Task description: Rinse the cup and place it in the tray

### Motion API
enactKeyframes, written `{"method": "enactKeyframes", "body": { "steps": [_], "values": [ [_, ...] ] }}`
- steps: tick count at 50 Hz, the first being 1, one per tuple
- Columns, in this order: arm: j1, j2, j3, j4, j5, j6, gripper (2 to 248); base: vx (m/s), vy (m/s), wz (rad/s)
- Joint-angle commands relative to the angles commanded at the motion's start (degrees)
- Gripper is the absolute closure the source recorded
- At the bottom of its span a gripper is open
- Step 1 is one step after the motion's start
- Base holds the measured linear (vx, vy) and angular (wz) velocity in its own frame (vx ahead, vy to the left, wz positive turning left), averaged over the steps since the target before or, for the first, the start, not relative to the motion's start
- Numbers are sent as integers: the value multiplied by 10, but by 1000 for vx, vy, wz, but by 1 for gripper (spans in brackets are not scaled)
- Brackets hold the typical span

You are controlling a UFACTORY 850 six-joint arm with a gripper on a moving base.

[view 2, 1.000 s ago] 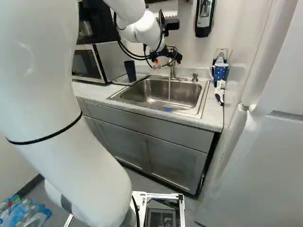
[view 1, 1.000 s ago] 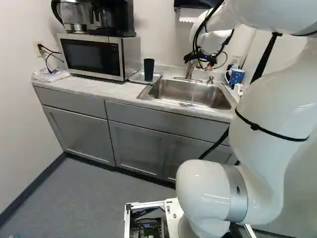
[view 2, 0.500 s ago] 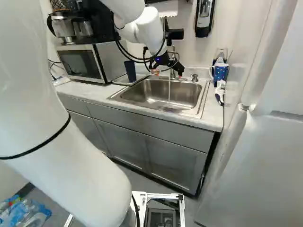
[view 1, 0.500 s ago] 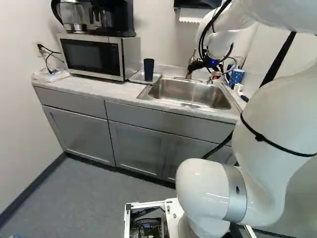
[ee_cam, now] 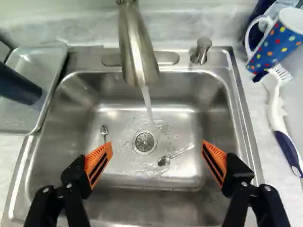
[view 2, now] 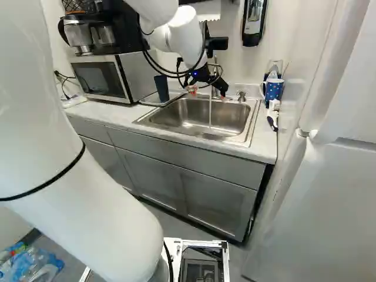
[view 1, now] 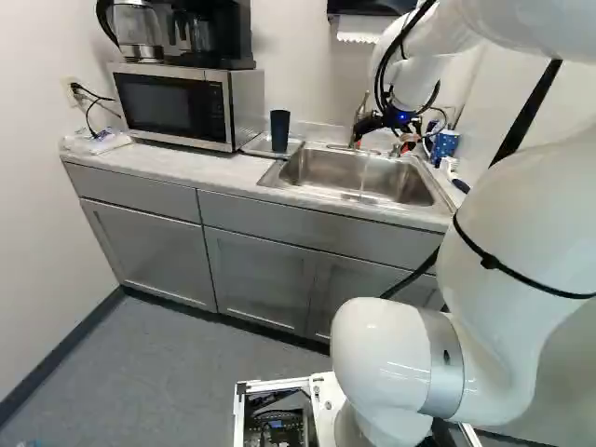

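Observation:
Over the sink [view 2: 147, 120], my gripper [view 2: 207, 92] hangs in front of the faucet in the right base view. The wrist view shows the gripper [ee_cam: 157, 149] open, its orange pads wide apart with nothing between them. A dark cup [view 1: 279, 131] stands in the metal tray [ee_cam: 43, 64] on the counter beside the sink, away from the fingers. In the wrist view the cup [ee_cam: 19, 87] is partly cut off. Water runs from the faucet [ee_cam: 135, 45] into the basin near the drain [ee_cam: 144, 142].
Two spoons, one nearer the drain [ee_cam: 164, 161] and one beside it [ee_cam: 104, 131], lie in the basin. Across the sink from the tray are a dotted blue mug [ee_cam: 274, 47] and a brush [ee_cam: 276, 109]. A microwave [view 1: 177, 104] stands beyond the tray.
My arm has shifted its upper links and wrist, and the gripper has turned and sunk slightly over the sink. A blue spot at the sink's front edge is gone. The base and cup have not moved.

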Motion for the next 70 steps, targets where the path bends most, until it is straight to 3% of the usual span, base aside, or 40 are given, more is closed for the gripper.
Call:
{"method": "enactKeyframes", "body": {
  "steps": [29, 52, 70],
  "values": [
    [1, -32, -69, -1, 171, 0, 3, 0, 0, 0],
    [11, -79, -117, -16, 288, 0, 3, 0, 0, 0],
    [25, -114, -153, -21, 332, 0, 3, 0, 0, 0]
  ]
}}
